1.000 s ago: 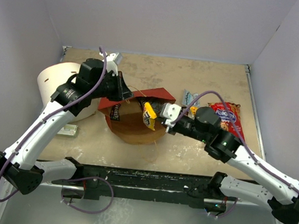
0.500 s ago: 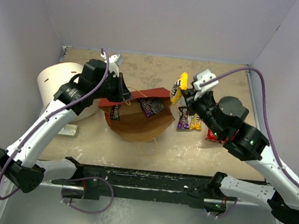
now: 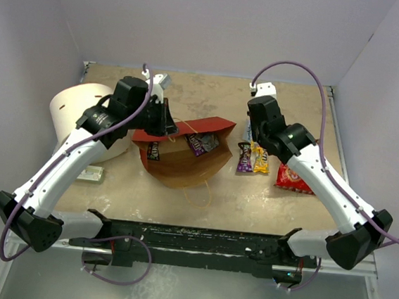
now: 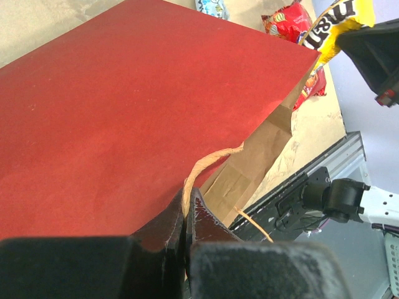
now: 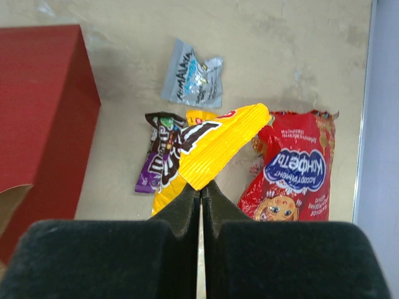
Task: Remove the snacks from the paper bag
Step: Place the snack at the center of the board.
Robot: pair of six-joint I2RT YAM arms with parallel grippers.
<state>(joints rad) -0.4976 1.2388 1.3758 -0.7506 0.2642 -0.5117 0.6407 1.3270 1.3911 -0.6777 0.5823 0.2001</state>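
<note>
The paper bag point(image 3: 184, 159) lies on its side, red outside, its brown mouth toward the near edge. My left gripper point(image 3: 171, 127) is shut on its string handle point(image 4: 209, 161) at the bag's top edge point(image 4: 124, 112). A purple packet point(image 3: 201, 143) and a brown packet point(image 3: 153, 149) show inside. My right gripper point(image 5: 201, 187) is shut on a yellow packet point(image 5: 215, 146) and holds it above the table right of the bag point(image 3: 255, 134). Under it lie a purple packet point(image 5: 151, 171), another yellow one point(image 5: 162, 199), a light-blue one point(image 5: 193, 78) and the red cookie bag point(image 5: 290, 168).
A white cylindrical tub point(image 3: 79, 113) lies at the left, behind my left arm. A small white-and-green box point(image 3: 91, 174) sits near the left front. Walls close the table at the back and sides. A black rail point(image 3: 191, 237) runs along the near edge.
</note>
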